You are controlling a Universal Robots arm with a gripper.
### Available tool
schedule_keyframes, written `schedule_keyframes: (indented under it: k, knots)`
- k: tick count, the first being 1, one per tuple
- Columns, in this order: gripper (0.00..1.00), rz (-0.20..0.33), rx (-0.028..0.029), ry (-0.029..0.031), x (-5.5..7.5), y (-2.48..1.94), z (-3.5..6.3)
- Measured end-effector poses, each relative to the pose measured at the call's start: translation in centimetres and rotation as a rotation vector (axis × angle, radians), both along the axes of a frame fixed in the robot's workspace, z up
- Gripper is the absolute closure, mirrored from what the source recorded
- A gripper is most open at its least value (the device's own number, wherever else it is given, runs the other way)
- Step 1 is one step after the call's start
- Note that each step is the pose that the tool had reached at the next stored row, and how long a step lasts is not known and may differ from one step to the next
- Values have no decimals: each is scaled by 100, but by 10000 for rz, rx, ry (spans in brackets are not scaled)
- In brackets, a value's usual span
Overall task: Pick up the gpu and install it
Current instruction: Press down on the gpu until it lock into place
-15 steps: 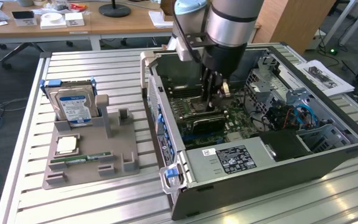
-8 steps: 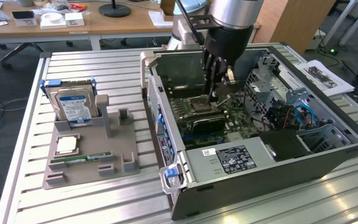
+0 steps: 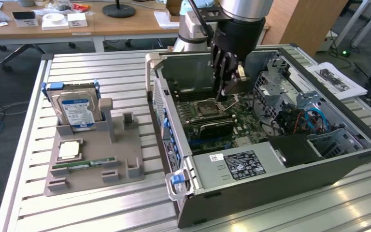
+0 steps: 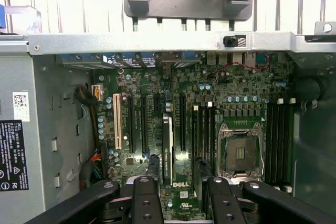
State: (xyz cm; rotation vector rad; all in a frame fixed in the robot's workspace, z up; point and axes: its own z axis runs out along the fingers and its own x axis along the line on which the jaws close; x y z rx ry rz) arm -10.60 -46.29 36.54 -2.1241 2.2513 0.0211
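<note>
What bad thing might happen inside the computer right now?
The end effector hangs low inside the computer case, its fingers above the gpu, which stands in its slot. A sideways drift on the way down might knock the card crooked. The open CPU socket sits close by; a finger brushing it might damage it.

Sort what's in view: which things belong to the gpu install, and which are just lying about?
Job in hand:
gpu, standing on edge on the motherboard
gripper, open just above it
computer case

Lying about:
hard drive
memory stick
grey holder
papers
</note>
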Motion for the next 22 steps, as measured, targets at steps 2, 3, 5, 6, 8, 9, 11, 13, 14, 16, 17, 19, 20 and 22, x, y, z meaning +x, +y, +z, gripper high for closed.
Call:
schedule_keyframes:
  k: [2,3,5,6,8,9,11,13,14,16,17,19,20,22]
  knots:
    - [60,0,0,1,0,0,0]
    - [60,0,0,1,0,0,0]
    - [60,0,0,0,0,0,0]
    - [60,0,0,0,0,0,0]
    - [60,0,0,0,0,0,0]
    - [60,0,0,0,0,0,0]
    - [62,0,0,0,0,0,0]
    - [74,0,0,0,0,0,0]
    - [74,0,0,0,0,0,0]
    - [86,0,1,0,0,0,0]
    - [89,0,0,0,0,0,0]
    - [89,0,0,0,0,0,0]
    - [89,0,0,0,0,0,0]
    - [89,0,0,0,0,0,0]
